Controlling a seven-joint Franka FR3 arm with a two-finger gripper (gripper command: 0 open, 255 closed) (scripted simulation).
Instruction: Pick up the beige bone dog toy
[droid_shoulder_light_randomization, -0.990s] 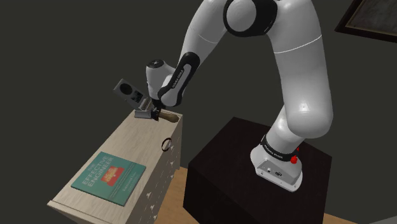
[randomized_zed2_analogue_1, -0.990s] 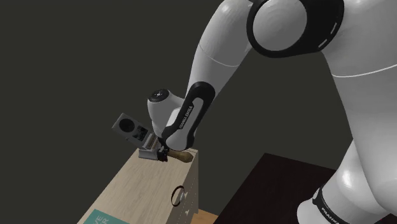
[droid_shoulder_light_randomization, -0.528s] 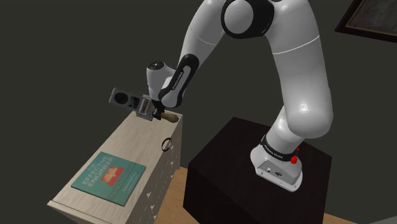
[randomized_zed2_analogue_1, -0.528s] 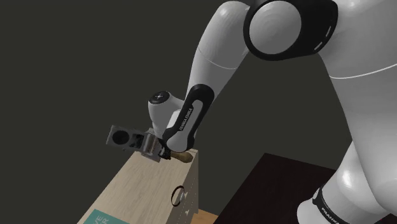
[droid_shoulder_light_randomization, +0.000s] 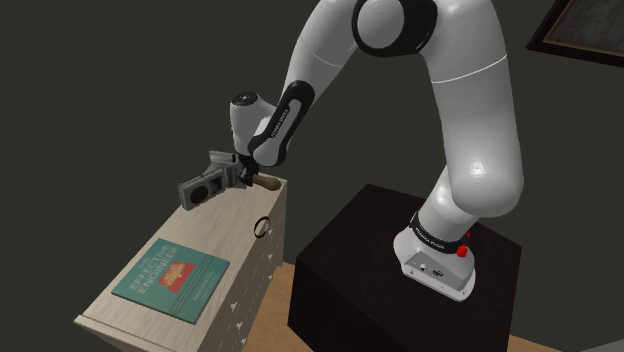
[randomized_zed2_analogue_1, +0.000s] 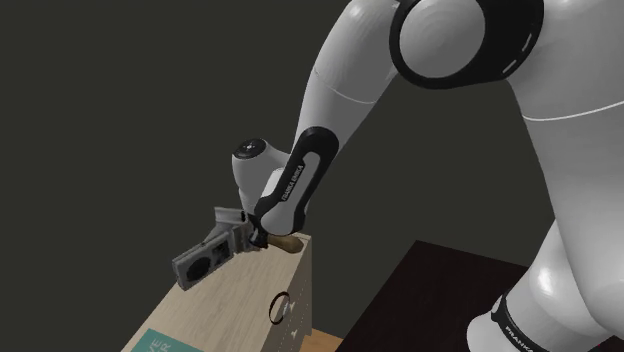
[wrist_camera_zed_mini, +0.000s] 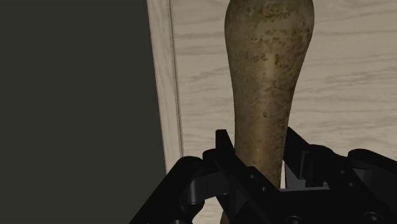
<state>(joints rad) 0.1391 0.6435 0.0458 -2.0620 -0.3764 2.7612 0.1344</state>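
The bone dog toy (wrist_camera_zed_mini: 270, 76), mottled tan-brown, lies at the far corner of the light wood dresser top (droid_shoulder_light_randomization: 200, 235), close to its edge. My gripper (wrist_camera_zed_mini: 259, 153) is shut on the bone's narrow shaft, with a black finger (wrist_camera_zed_mini: 222, 149) pressed against each side. In the shoulder view the gripper (droid_shoulder_light_randomization: 250, 181) is down at that corner and the bone (droid_shoulder_light_randomization: 269, 185) pokes out beside it. The second exterior view shows the same grip (randomized_zed2_analogue_1: 262, 240), with the bone's end (randomized_zed2_analogue_1: 288, 244) on the dresser's corner. I cannot tell whether the bone is off the surface.
A teal book (droid_shoulder_light_randomization: 170, 278) lies near the front of the dresser top. A ring handle (droid_shoulder_light_randomization: 260, 227) hangs on the dresser's side. The black stand (droid_shoulder_light_randomization: 380, 260) sits to the shoulder view's right, and a dark wall rises behind the dresser.
The hand turned about its axis, so the camera block swung from upper left of the wrist down to lower left. The fingers then closed on the bone. The bone stayed at the corner.
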